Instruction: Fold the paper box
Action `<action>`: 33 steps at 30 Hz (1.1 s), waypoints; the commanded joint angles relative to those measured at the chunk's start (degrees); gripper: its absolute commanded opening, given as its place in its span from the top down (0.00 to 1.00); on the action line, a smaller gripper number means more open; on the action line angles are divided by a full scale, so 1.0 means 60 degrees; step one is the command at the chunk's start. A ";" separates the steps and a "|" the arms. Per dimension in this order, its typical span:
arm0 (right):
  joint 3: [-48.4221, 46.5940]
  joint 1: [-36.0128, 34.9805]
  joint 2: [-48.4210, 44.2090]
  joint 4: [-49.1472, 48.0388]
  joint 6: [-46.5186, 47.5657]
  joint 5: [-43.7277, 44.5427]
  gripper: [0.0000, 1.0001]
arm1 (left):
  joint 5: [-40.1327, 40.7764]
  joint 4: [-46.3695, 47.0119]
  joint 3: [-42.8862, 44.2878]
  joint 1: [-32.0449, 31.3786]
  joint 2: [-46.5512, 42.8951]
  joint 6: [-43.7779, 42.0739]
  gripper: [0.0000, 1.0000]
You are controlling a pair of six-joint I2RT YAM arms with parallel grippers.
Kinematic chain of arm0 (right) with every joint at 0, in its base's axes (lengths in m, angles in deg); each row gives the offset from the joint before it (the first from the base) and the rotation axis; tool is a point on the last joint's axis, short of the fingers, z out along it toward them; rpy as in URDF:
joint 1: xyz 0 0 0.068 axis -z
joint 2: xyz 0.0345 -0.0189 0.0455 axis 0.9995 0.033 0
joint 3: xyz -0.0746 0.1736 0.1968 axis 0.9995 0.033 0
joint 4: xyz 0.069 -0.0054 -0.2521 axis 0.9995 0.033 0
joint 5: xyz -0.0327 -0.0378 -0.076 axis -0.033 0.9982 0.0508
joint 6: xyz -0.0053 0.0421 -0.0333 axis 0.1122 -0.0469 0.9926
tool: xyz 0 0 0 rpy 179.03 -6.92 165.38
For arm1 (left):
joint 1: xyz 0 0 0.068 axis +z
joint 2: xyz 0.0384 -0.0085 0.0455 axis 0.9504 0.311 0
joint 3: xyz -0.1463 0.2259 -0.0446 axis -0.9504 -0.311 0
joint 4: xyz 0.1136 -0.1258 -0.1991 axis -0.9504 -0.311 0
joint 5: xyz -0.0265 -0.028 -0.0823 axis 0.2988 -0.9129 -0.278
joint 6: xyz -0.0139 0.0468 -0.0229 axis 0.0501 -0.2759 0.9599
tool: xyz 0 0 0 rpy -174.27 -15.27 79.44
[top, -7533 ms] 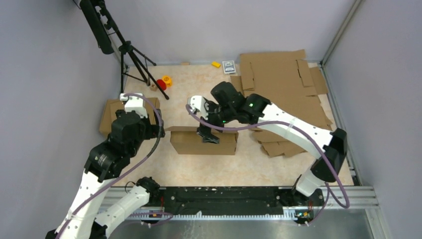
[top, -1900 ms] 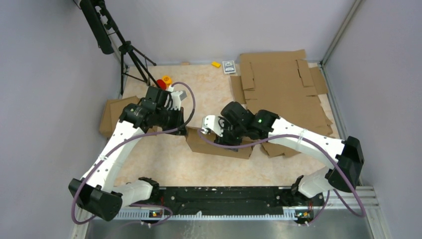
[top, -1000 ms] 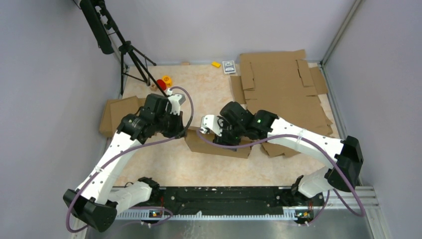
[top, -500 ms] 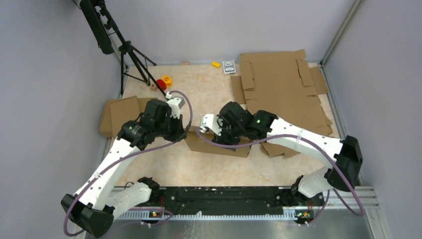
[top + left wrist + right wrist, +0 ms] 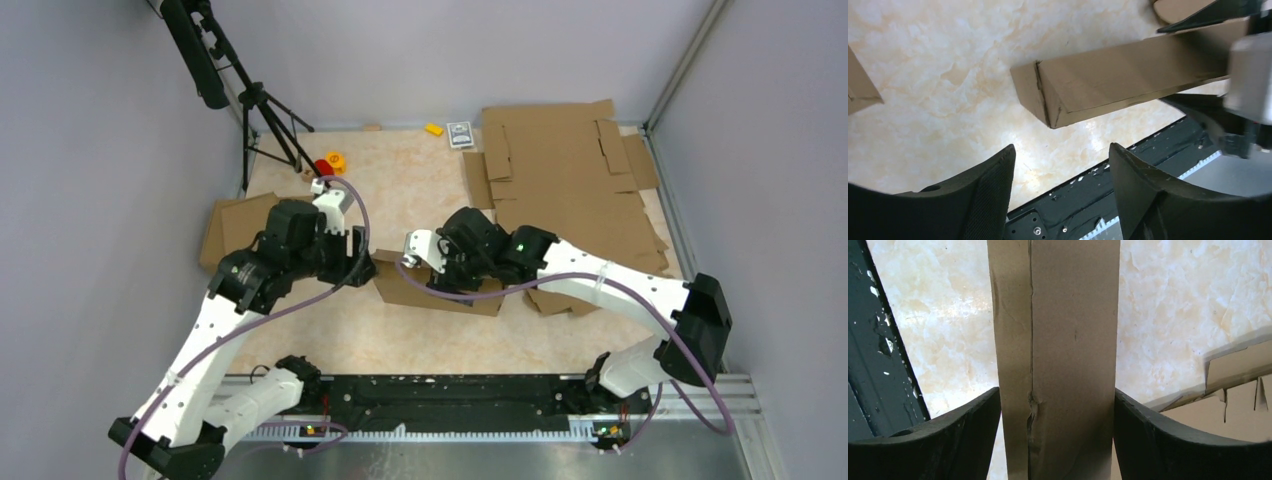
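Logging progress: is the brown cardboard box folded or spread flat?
Folded: the brown corrugated cardboard box stands as a raised block with creased corner edges.

The paper box (image 5: 440, 290) is plain brown, like the pile of cardboard sheets (image 5: 570, 170). The table (image 5: 420, 190) is cream with pale orange marbling. The left arm (image 5: 200, 340) and right arm (image 5: 610, 283) are white with black joints and purple cables (image 5: 357, 222). The walls (image 5: 450, 50) are lavender-grey. A small block (image 5: 433, 129) is yellow. The card pack (image 5: 460, 134) looks blue-patterned, perhaps.

Lilac walls (image 5: 450, 50) enclosing the cell, beige marbled table top (image 5: 400, 190) lying under even light, black tripod (image 5: 258, 100) standing far left
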 commanded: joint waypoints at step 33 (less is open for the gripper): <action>0.0355 -0.0073 -0.0338 -0.0377 -0.0280 0.0178 0.25 | -0.0709 0.2137 -0.2475 0.0528 0.0173 0.1478 0.98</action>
